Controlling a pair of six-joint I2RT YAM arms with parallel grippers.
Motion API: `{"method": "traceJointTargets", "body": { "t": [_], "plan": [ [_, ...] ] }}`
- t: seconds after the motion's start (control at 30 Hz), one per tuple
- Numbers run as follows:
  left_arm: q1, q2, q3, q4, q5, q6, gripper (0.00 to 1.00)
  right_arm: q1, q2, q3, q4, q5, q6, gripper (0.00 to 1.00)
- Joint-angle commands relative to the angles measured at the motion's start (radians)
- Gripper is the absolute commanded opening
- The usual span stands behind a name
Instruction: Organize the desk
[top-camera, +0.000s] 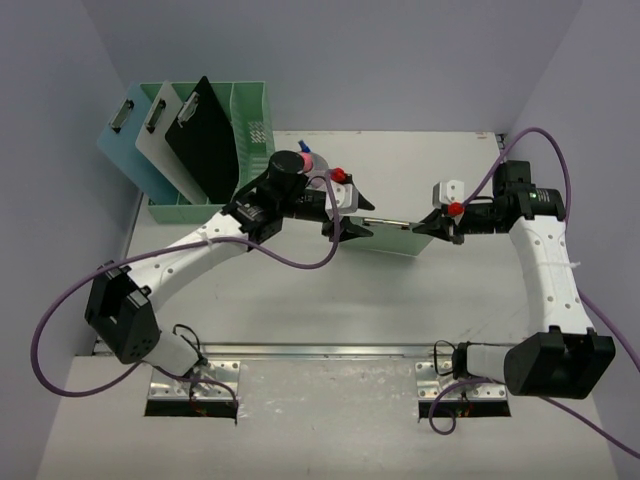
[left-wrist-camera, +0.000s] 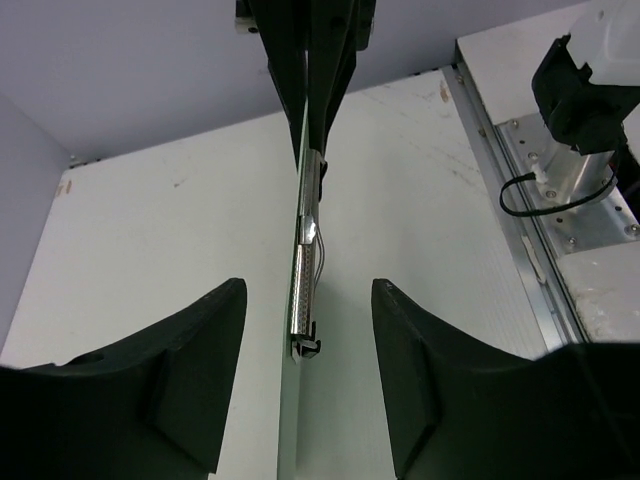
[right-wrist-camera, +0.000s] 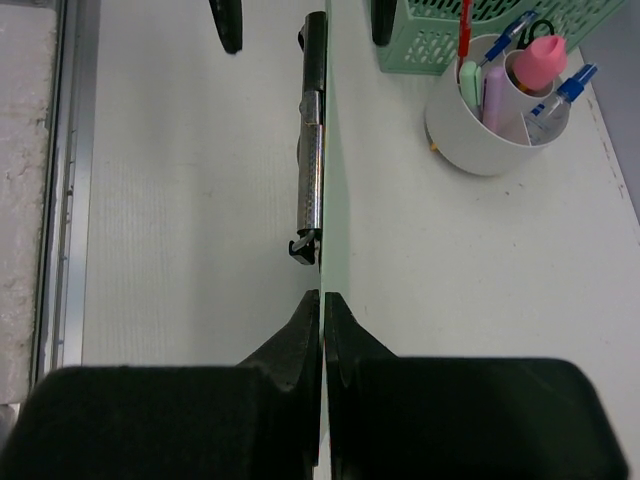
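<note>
The desk (top-camera: 300, 300) is a white tabletop with a metal rail along its front. A mint-green clipboard (top-camera: 392, 240) is held on edge above its middle. My right gripper (top-camera: 437, 225) is shut on the clipboard's right end; in the right wrist view (right-wrist-camera: 323, 297) the jaws pinch the thin green edge (right-wrist-camera: 325, 200) just below the metal clip (right-wrist-camera: 312, 170). My left gripper (top-camera: 345, 228) is open at the clipboard's other end. In the left wrist view (left-wrist-camera: 308, 290) its fingers (left-wrist-camera: 195, 350) stand apart on either side of the board's edge (left-wrist-camera: 288, 420), not touching it.
A mint-green file rack (top-camera: 250, 120) at the back left holds a blue, a white and a black clipboard. A white pen cup (right-wrist-camera: 490, 110) with pens and a pink item stands beside it, partly behind my left arm. Lavender walls enclose the desk.
</note>
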Motion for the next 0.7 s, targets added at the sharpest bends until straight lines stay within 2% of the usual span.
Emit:
{"method": "traceJointTargets", "body": {
  "t": [0.0,0.2,0.3,0.37,0.53,0.57,0.6,0.63,0.67],
  "plan": [
    [-0.006,0.042,0.044,-0.049,0.016,0.052,0.50,-0.001,-0.011,0.035,-0.007,-0.055,-0.029,0.01],
    [-0.015,0.096,0.093,-0.080,-0.031,0.043,0.46,-0.002,-0.011,0.031,-0.016,-0.052,-0.046,0.01],
    [-0.015,0.111,0.112,-0.085,-0.047,0.035,0.39,-0.001,-0.012,0.029,-0.016,-0.051,-0.048,0.01],
    [-0.015,0.111,0.116,-0.088,-0.044,0.032,0.31,-0.001,-0.012,0.024,-0.016,-0.051,-0.049,0.01],
    [-0.015,0.085,0.089,-0.056,-0.016,0.024,0.26,-0.002,-0.012,0.018,-0.013,-0.052,-0.049,0.01],
    [-0.015,0.080,0.086,-0.051,-0.016,0.020,0.20,-0.001,-0.014,0.018,-0.012,-0.052,-0.048,0.01],
    [-0.015,0.077,0.086,-0.048,-0.016,0.014,0.05,-0.002,-0.014,0.018,-0.010,-0.051,-0.046,0.01],
    [-0.015,0.079,0.089,-0.049,-0.016,0.009,0.00,-0.002,-0.014,0.020,-0.009,-0.049,-0.043,0.01],
    [-0.017,0.077,0.089,-0.049,-0.023,-0.006,0.00,-0.002,-0.014,0.020,-0.007,-0.049,-0.036,0.01]
  ]
}}
